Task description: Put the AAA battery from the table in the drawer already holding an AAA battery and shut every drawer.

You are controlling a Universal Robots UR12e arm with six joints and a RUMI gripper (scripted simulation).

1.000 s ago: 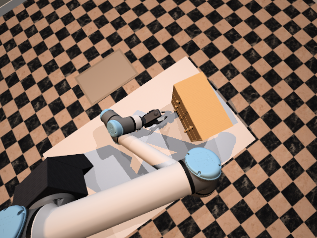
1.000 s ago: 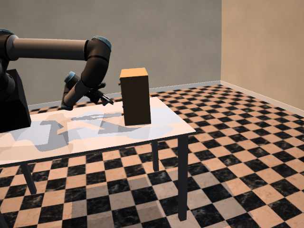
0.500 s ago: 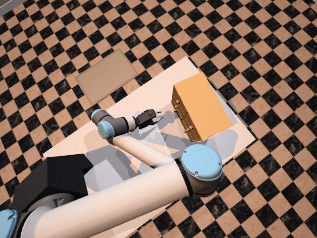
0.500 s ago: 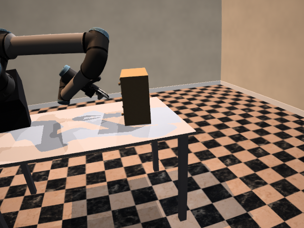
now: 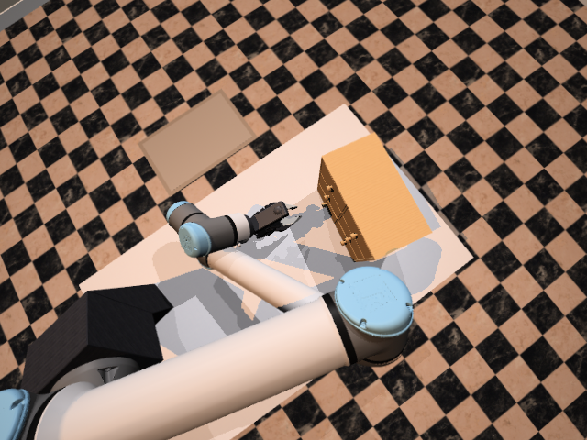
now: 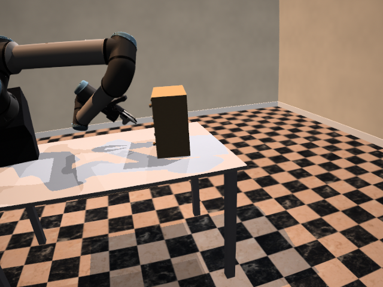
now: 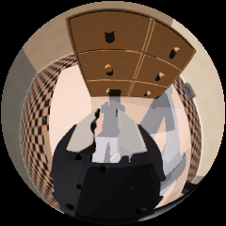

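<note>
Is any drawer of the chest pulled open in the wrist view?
No, all six drawer fronts sit flush in the chest.

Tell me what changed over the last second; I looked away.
The jaws drew back from the chest and rose a little, the arm moving with them. I see nothing taken hold of or let go. The chest stayed upright and in place.
</note>
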